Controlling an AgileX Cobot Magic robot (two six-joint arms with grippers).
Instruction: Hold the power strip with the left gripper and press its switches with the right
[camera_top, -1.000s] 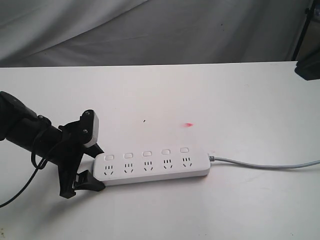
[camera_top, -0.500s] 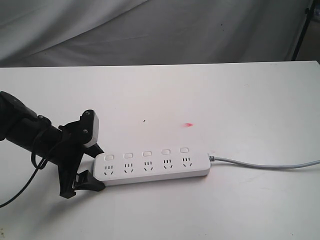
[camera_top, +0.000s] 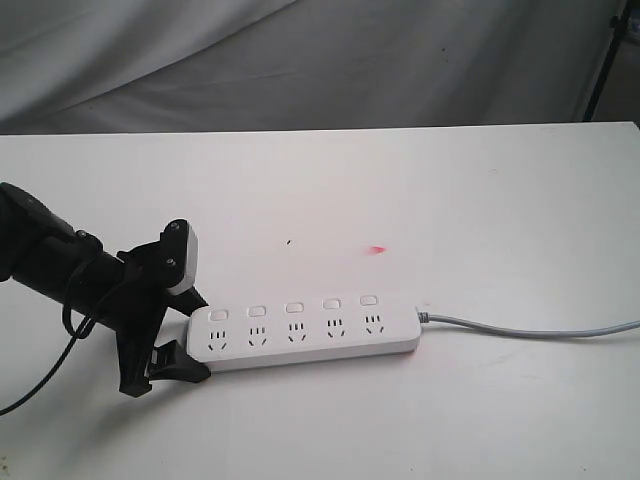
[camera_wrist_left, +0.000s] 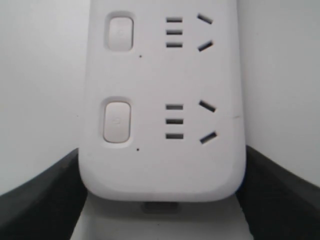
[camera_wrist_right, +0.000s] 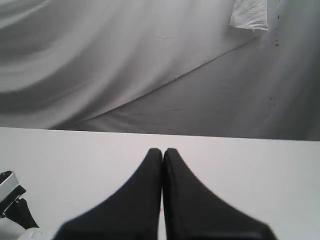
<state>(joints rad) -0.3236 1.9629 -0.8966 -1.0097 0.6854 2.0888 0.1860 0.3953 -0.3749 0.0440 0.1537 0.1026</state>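
The white table carries a small red mark and a dark speck. Wrinkled grey cloth hangs behind.

Left wrist view cuts the power strip at the frame edge; we see only two switches. Its cord runs off the exterior frame. We can't name the red speck on the table, possibly a light spot. The right gripper blurs toward its base.

White power strip, grey cord
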